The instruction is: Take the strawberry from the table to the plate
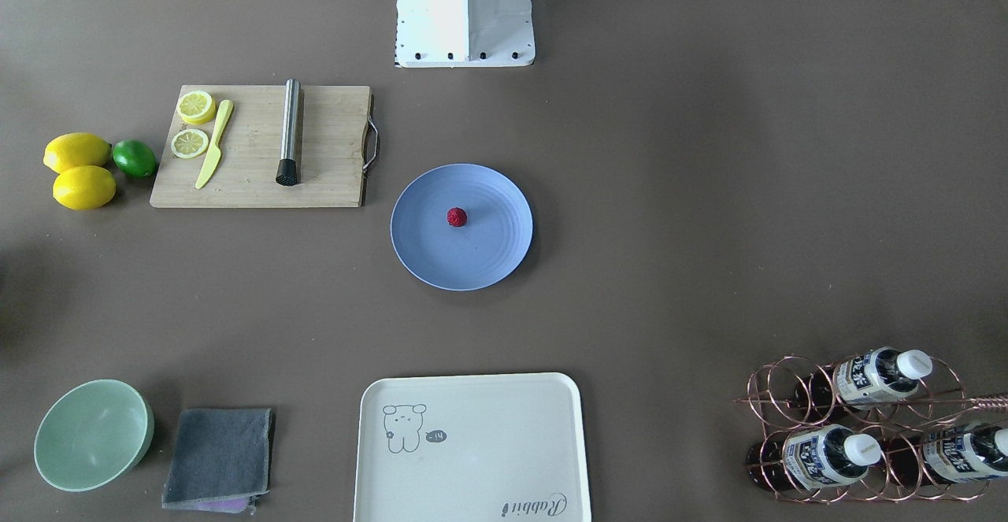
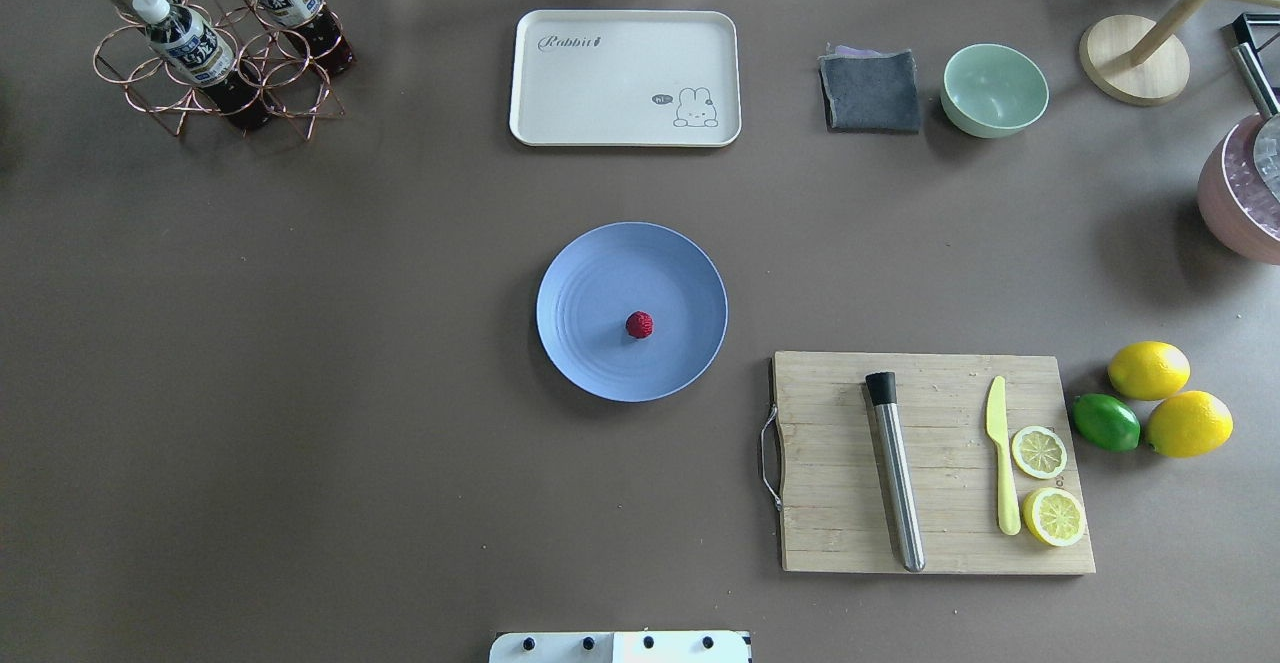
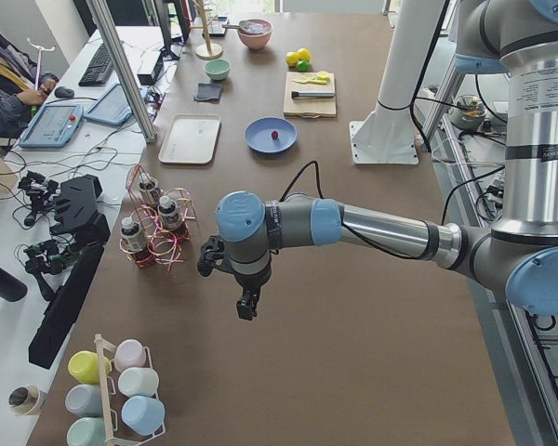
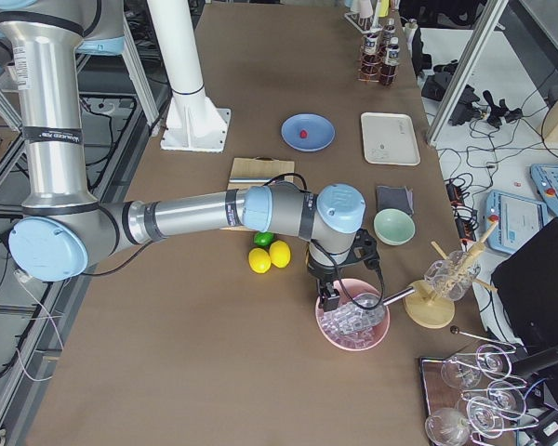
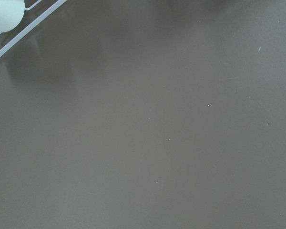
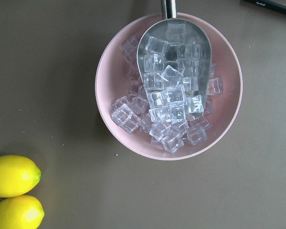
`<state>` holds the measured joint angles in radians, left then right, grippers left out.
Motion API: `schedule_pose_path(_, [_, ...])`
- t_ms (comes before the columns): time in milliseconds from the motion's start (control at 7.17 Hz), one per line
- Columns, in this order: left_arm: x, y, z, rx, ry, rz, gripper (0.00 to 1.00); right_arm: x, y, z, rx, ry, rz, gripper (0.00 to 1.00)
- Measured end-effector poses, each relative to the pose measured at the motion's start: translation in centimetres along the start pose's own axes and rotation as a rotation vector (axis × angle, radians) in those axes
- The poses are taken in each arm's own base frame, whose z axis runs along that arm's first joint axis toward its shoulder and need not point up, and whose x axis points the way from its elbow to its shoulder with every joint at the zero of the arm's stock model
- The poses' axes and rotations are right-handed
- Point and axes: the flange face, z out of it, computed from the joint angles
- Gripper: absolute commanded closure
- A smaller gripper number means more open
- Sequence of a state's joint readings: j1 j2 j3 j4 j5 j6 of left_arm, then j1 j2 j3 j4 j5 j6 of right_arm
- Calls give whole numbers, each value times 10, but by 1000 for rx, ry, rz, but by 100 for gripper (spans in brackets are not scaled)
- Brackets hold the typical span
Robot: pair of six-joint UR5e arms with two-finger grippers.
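The small dark-red strawberry (image 1: 457,216) (image 2: 639,324) rests near the middle of the round light-blue plate (image 1: 488,266) (image 2: 600,273) at the centre of the brown-grey table (image 2: 300,363). Neither gripper appears in the overhead or front views. In the exterior left view, my left gripper (image 3: 247,307) hangs over bare table beyond the bottle rack, far from the plate (image 3: 259,139). In the exterior right view, my right gripper (image 4: 330,297) hovers over a pink bowl of ice cubes (image 4: 353,325) (image 6: 169,86), also far from the plate (image 4: 318,130). Whether either is open or shut, I cannot tell.
A wooden cutting board (image 2: 830,463) holds a steel muddler, a yellow knife and lemon slices. Two lemons (image 2: 1148,370) and a lime (image 2: 1106,422) lie beside it. At the far edge stand a cream tray (image 2: 625,78), grey cloth (image 2: 870,91), mint bowl (image 2: 995,90) and copper bottle rack (image 2: 215,63).
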<state>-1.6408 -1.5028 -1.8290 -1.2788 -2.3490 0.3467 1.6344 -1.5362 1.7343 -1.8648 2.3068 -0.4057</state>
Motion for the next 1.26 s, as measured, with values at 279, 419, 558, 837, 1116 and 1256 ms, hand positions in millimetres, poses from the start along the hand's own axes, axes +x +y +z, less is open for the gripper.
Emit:
schedule_pose_path(279, [-2, 5, 2, -4, -1, -10, 3, 1, 6, 2, -4, 4, 3, 0])
schedule_pose_path(419, [-1, 5, 1, -2, -4, -9, 3, 1, 8, 2, -5, 3, 4, 0])
schedule_pose_path(558, [1, 5, -1, 1, -5, -7, 3, 1, 10, 3, -4, 1, 5, 0])
schedule_pose_path(837, [2, 3, -3, 3, -7, -5, 3, 1, 11, 2, -4, 1, 7, 0])
schedule_pose_path(1116, [3, 3, -4, 5, -9, -2, 3, 0, 11, 2, -2, -1, 8, 0])
schedule_pose_path(1256, [4, 3, -4, 6, -9, -2, 3, -1, 11, 2, -1, -3, 9, 0])
